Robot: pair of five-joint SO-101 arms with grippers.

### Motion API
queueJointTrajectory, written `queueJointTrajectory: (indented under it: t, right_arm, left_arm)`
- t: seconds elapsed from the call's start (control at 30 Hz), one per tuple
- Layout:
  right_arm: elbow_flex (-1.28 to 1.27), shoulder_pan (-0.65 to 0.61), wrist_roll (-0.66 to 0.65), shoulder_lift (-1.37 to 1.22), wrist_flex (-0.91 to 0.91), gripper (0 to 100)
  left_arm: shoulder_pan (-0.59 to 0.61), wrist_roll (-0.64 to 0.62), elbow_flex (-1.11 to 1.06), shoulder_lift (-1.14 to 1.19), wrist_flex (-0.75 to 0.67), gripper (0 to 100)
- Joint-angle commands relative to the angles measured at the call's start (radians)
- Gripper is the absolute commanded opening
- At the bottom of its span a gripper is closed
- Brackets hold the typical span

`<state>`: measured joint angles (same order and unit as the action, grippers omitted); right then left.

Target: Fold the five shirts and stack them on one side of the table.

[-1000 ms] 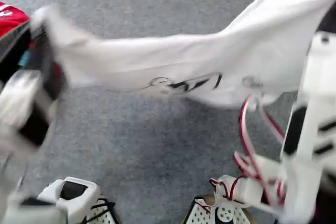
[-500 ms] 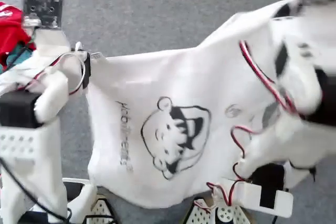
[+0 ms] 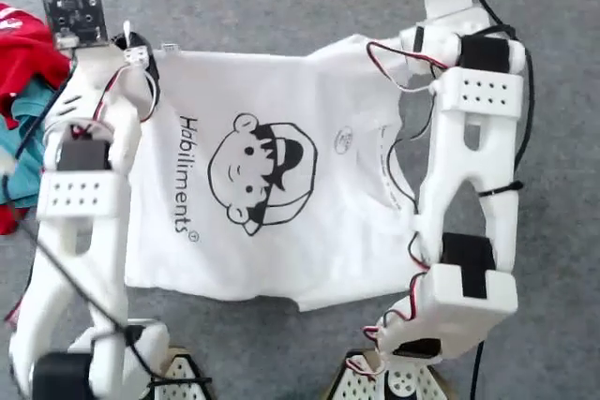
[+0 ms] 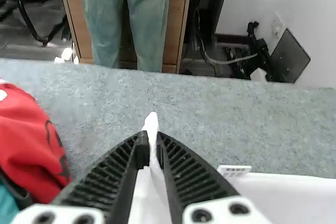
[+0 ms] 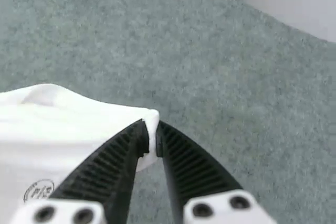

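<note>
Within the last second, swung out of the air and spread out, print up, mid-table, far edge still held up: white shirt (image 3: 272, 222). Pinched at its two far corners by left gripper (image 4: 150, 137) and right gripper (image 5: 150, 129), both clamped on cloth. Ready for folding, probably. Underneath, grey felt table (image 3: 281, 25); red shirt (image 3: 23, 49) bunched beside the left arm; beyond, wooden cabinet (image 4: 177, 24) and cables (image 4: 226, 59)

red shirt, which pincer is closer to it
Left. The left pincer pinches a corner of the white shirt just beside the red shirt. The right pincer pinches the white shirt's other far corner, the whole width of that shirt away.
</note>
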<state>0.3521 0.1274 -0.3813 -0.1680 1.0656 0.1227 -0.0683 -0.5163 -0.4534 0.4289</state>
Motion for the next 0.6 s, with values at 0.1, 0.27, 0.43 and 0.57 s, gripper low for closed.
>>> queueJointTrajectory:
  t: [0.1, 0.27, 0.43, 0.57]
  right_arm:
    - [0.381, -0.006, 0.075, -0.056, -0.127, 1.4]
    - [0.647, -0.015, 0.083, -0.168, -0.222, 1.4]
    - [0.854, -0.048, 0.078, -0.265, -0.222, 1.4]
    - [0.905, -0.066, 0.078, -0.298, -0.221, 1.4]
  left_arm:
    - [0.019, -0.009, 0.380, 0.235, -0.034, 3]
    - [0.018, -0.009, 0.650, 0.373, -0.009, 3]
    - [0.019, -0.009, 0.855, 0.450, 0.196, 3]
    - [0.015, -0.009, 0.947, 0.476, 0.299, 3]
